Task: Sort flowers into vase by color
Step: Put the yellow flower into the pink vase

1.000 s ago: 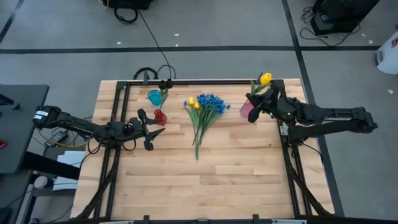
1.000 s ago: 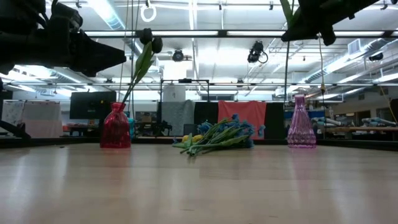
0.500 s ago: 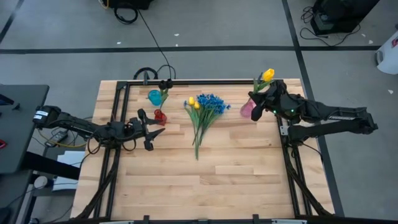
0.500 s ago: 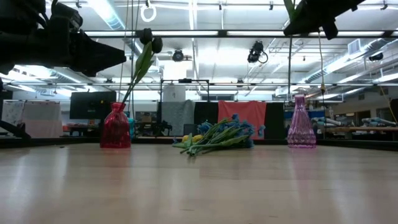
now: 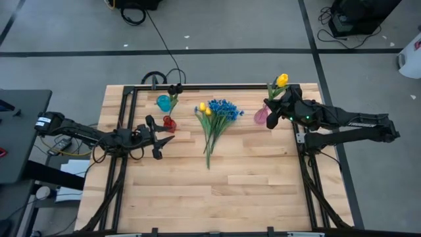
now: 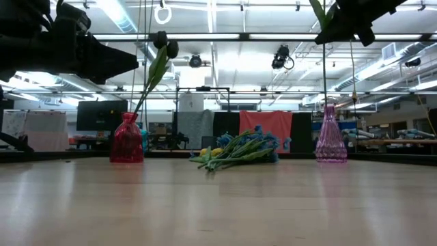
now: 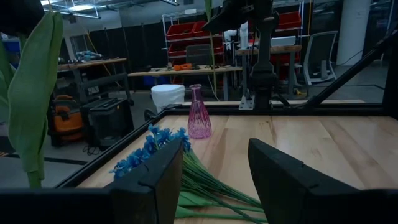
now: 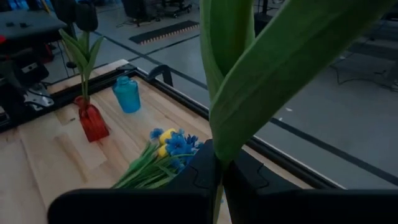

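Note:
My right gripper (image 5: 270, 106) is at the table's far right, above the pink vase (image 5: 261, 116), shut on a yellow tulip (image 5: 281, 80). The tulip's leaves (image 8: 249, 74) cover the upper middle of the right wrist view. A red vase (image 6: 127, 141) with dark tulips (image 6: 164, 42) stands at the far left, next to a blue vase (image 5: 163, 103). A bunch of blue and yellow flowers (image 5: 214, 122) lies on the table in the middle. My left gripper (image 5: 166, 135) hovers open beside the red vase, its fingers (image 7: 155, 186) level and with nothing between them. My right gripper pinches the yellow tulip's stem (image 8: 217, 186) between its two fingers, just below the leaves. The fingers come from the table's right, slanting slightly down, and lie across the stem. The tulip stands upright, bloom above the fingers, and its lower stem (image 6: 324, 72) hangs clear of the table beside the pink vase's neck (image 6: 330, 113).
A black metal frame (image 5: 217, 85) runs along the table's far edge and sides. The near half of the wooden table (image 5: 217, 191) is bare. Beyond the table are shelves, chairs and workbenches.
My right gripper has carried the yellow tulip a little toward the table's right edge, so the hanging stem stands closer to the pink vase's neck. The gripper stays shut on the stem.

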Robot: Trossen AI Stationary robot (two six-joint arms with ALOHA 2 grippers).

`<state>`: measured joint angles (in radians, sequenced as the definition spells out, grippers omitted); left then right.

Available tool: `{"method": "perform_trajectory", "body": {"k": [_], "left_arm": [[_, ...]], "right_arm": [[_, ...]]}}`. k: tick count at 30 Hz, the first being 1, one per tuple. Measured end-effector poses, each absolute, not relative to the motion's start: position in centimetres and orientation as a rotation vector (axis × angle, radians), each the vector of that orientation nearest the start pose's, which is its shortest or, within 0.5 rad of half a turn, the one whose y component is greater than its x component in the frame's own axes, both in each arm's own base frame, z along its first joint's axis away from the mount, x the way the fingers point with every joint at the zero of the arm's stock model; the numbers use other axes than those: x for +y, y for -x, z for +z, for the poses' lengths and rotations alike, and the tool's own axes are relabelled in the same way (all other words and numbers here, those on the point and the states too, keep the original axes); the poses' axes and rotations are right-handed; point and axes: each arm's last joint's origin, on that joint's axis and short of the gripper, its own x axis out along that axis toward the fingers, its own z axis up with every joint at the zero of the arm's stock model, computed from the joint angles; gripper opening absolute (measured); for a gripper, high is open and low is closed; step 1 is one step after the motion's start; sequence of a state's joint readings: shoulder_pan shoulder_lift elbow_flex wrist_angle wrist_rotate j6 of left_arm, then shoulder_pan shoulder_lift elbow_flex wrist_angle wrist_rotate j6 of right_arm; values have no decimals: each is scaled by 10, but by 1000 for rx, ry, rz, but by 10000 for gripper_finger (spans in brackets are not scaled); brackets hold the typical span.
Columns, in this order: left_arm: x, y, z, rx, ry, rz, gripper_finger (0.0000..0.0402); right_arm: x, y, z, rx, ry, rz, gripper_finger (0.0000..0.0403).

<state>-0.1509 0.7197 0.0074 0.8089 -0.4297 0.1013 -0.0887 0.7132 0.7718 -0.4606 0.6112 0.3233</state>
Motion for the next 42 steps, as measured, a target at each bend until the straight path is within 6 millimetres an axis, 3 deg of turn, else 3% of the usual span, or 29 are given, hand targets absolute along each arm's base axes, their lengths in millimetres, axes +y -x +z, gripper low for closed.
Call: {"method": "perform_trajectory", "body": {"k": [13, 20, 33, 42], "left_arm": [[-9, -140, 173, -89, -79, 284, 188], [-9, -140, 173, -88, -86, 285, 188], [-9, -140, 174, -91, -69, 284, 188], [-9, -141, 174, -88, -92, 286, 188]], "right_arm": [[-33, -143, 315, 282, -207, -744, 29], [-44, -141, 317, 282, -137, -814, 29], [-56, -130, 352, 225, -92, -837, 29], [-62, -133, 332, 303, -166, -898, 29]]}}
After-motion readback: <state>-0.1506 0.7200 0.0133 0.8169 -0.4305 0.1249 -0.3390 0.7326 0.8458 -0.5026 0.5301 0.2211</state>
